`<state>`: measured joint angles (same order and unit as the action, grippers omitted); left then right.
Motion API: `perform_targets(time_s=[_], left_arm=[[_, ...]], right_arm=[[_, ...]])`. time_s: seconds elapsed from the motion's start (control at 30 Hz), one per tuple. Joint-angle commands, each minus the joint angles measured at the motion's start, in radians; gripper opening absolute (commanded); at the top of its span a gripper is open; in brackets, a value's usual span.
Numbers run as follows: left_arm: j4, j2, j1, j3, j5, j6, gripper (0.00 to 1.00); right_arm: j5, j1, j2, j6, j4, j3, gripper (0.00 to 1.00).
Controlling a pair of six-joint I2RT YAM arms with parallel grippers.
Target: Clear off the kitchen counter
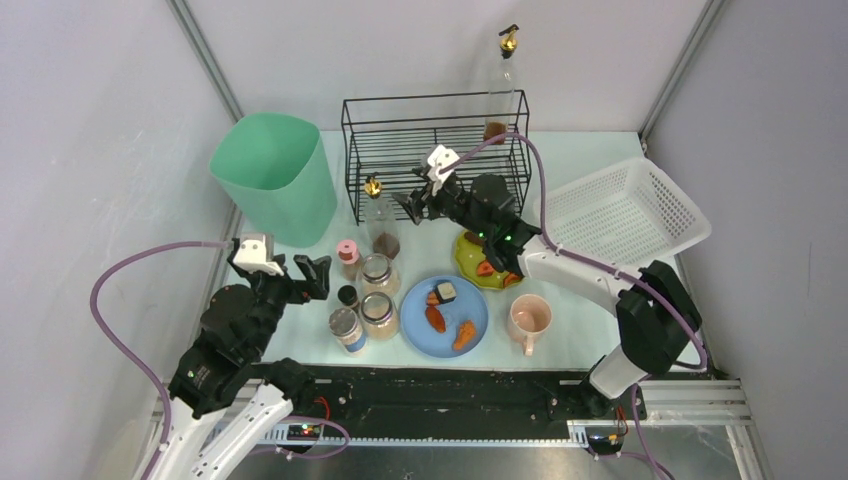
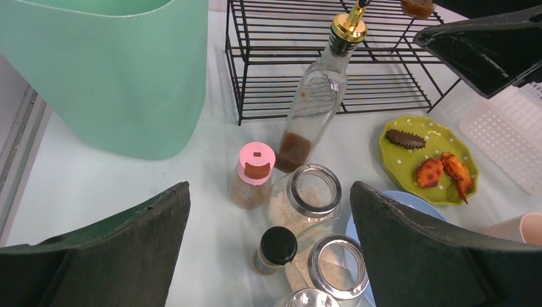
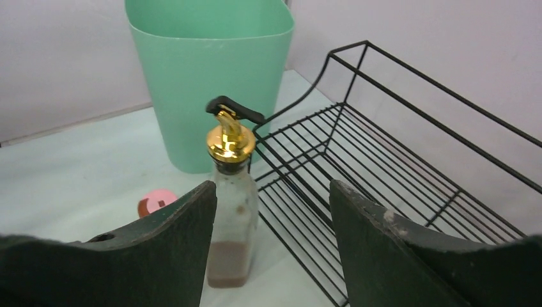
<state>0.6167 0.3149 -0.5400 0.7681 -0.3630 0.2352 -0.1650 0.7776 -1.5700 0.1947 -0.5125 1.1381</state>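
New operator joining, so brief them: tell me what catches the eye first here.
The tall mint-green bin at the back left of the counter dominates, with the black wire rack beside it at back centre. Before the rack, the right gripper hovers open close to a gold-spouted glass bottle. Along the near side sit a cluster of jars and a blue plate holding food.

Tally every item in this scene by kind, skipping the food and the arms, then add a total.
Pourer bottles: 2
Glass jars: 3
Small shakers: 2
Plates: 2
Mug: 1
Green bin: 1
Wire rack: 1
White basket: 1
Total: 13
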Motion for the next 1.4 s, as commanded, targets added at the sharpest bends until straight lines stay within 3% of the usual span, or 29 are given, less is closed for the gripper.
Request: perform_targets(time_s=[0.0, 0.67, 1.37], left_arm=[[-0.012, 0.001, 0.011, 0.002, -0.007, -0.005, 0.98], [-0.013, 0.000, 0.038, 0.005, 0.018, -0.004, 0.98], [-0.012, 0.029, 0.062, 0.006, 0.048, -0.002, 0.98]], right_arm=[[0.052, 0.046, -0.045, -0.063, -0.153, -0.002, 0.70], [0.306, 0.131, -0.269, -0.123, -0.444, 0.017, 0.70], [0.297, 0.138, -0.416, -0.156, -0.510, 0.145, 0.66]])
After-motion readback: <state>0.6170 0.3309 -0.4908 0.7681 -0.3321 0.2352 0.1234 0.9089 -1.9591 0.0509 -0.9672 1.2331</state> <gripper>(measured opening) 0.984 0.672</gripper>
